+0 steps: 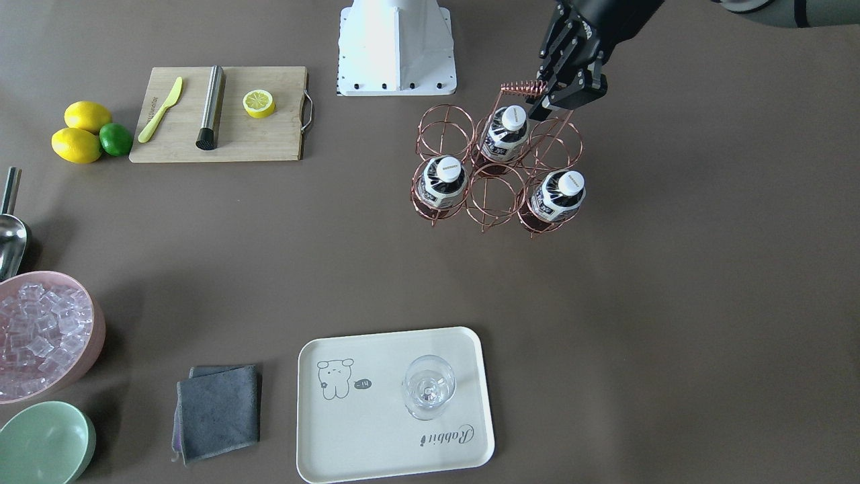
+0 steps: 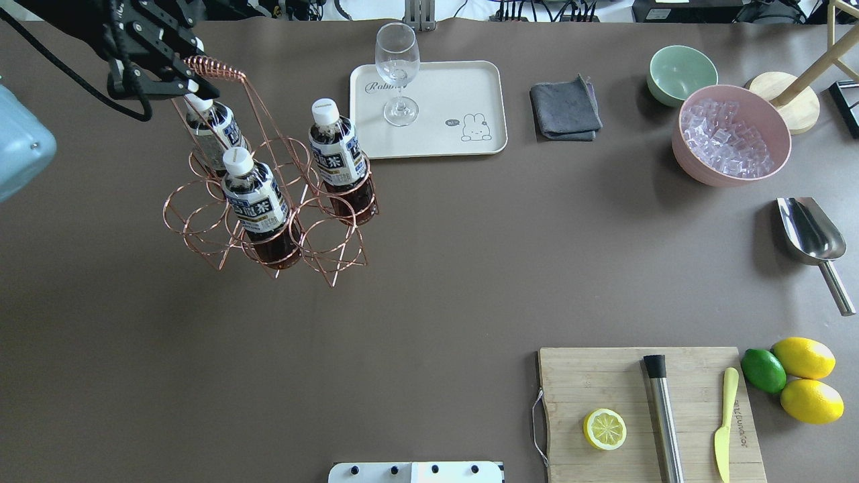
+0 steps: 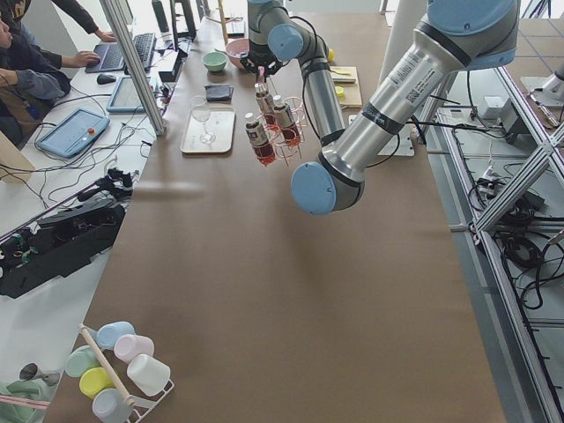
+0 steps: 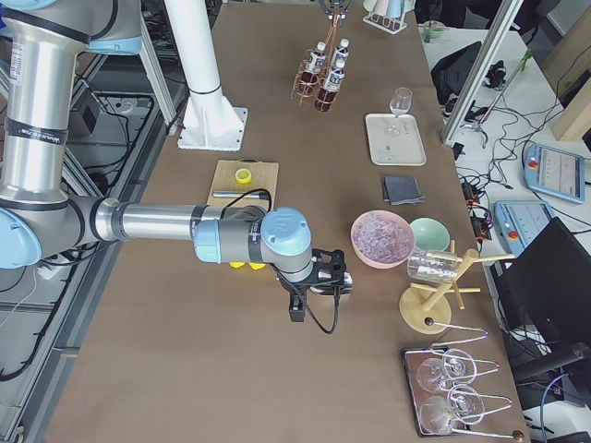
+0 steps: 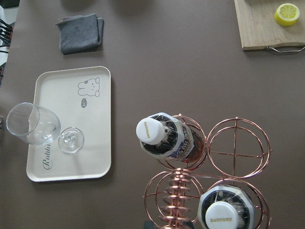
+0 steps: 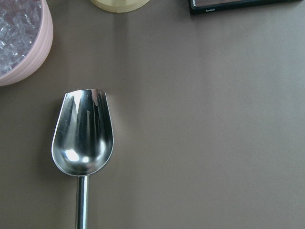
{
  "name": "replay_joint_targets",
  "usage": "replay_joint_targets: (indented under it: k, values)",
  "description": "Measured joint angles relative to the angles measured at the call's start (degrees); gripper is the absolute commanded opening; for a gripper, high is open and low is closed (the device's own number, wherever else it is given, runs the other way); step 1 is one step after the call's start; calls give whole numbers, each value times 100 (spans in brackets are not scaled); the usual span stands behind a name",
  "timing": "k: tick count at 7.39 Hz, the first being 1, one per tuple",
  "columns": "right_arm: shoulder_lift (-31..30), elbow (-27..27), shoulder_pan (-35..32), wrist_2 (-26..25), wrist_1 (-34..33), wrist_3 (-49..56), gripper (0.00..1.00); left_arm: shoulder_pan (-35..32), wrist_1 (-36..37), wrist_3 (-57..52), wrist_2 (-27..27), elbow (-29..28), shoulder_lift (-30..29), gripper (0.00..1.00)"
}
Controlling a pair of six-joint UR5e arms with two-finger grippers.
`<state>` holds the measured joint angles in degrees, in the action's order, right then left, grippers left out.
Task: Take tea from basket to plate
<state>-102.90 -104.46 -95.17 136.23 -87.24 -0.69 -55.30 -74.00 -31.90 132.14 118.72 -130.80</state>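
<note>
Clamping tight on the coiled handle of the basket [image 1: 497, 168], the jaws of the left gripper [image 1: 557, 94] are carrying it through the air. Plate [image 1: 376, 444] is lying well apart, bearing 1 glass [image 1: 428, 386]. 3 tea [image 1: 441, 185] bottles are sitting in basket cells. Next is calling for bringing them nearer, then lifting 1 out. Right gripper [image 4: 297, 295] jaws: cannot tell. Reading "Rabbit" on plate, "SUNTORY" on caps [image 5: 149, 129].

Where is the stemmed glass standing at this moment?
In the overhead view the glass stands upright on the left half of the cream plate, by the "Rabbit" script, between the basket and the grey cloth.
</note>
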Motion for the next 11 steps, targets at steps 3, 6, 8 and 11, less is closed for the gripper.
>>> replay_joint_targets:
  k: [3, 6, 8, 11]
  values:
    - [69, -19, 84, 8, 0, -1, 100, 755, 0, 755, -514, -81, -311, 0]
    - [373, -297, 540, 519, 525, -65, 100, 1036, 0, 1091, -696, -429, -616, 0]
    - [1247, -378, 1007, 838, 797, -278, 100, 1103, -12, 1227, -699, -573, -675, 0]
    - [2547, -305, 2132, 700, 1272, -491, 100, 1242, -34, 1501, -893, -799, -840, 0]
